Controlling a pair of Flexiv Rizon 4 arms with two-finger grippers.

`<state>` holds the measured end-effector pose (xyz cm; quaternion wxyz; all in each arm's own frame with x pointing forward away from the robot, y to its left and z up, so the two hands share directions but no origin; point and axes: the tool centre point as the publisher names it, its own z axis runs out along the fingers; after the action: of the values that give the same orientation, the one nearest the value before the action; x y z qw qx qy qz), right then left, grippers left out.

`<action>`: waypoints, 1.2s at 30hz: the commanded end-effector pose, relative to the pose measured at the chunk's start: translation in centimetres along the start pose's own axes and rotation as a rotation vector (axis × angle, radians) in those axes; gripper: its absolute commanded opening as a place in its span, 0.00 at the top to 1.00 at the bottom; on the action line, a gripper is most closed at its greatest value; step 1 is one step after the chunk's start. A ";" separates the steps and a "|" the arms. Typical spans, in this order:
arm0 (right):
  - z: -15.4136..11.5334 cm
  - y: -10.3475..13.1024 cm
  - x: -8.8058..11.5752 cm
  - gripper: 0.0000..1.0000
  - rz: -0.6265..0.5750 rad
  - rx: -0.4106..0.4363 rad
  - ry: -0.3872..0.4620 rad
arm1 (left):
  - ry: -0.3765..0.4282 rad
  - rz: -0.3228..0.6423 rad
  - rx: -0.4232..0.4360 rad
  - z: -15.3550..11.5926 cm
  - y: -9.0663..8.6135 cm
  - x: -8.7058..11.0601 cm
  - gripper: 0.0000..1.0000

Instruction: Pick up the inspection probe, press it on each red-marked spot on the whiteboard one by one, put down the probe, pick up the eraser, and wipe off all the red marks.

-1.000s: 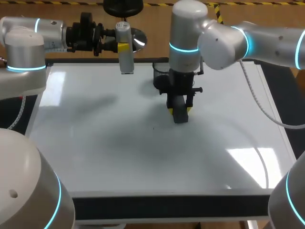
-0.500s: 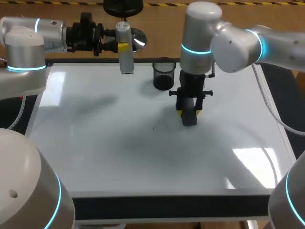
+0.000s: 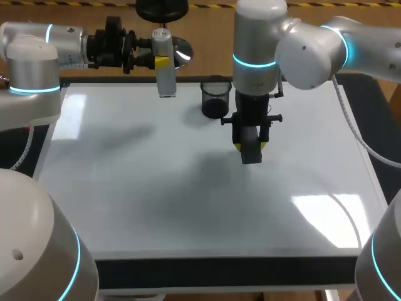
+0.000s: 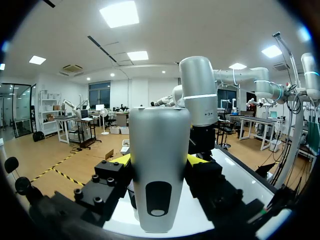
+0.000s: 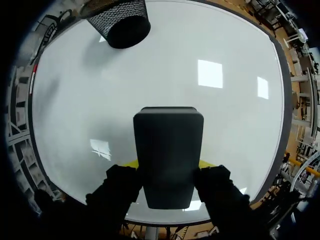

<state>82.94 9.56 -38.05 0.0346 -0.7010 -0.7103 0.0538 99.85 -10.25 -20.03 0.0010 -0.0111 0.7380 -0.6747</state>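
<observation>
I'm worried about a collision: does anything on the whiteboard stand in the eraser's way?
Only the black mesh cup, standing on the whiteboard just beyond the eraser in the right pincer. Nothing else visible blocks it.

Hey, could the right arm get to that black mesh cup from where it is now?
Probably yes for reach: the mesh cup stands close beside the right hand on the whiteboard, with nothing between them. But that hand is shut on the eraser, so grasping looks unlikely.

Grey probe [image 3: 165, 78] upright, whiteboard [image 3: 125, 188] far edge; dark eraser [image 3: 251, 150] over its ctr.
</observation>
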 end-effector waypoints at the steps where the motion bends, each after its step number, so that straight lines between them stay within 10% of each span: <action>1: -0.4 -1.4 -1.2 1.00 0.011 -0.029 0.017 | 0.001 0.000 -0.001 0.0 -0.1 -0.1 1.00; 36: -0.8 -2.8 -2.5 1.00 0.026 -0.032 0.019 | 0.001 0.000 -0.001 0.0 -0.1 -0.1 1.00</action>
<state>80.63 7.58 -37.27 0.0290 -0.7111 -0.7014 0.0398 99.85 -10.25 -20.02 0.0010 -0.0111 0.7380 -0.6747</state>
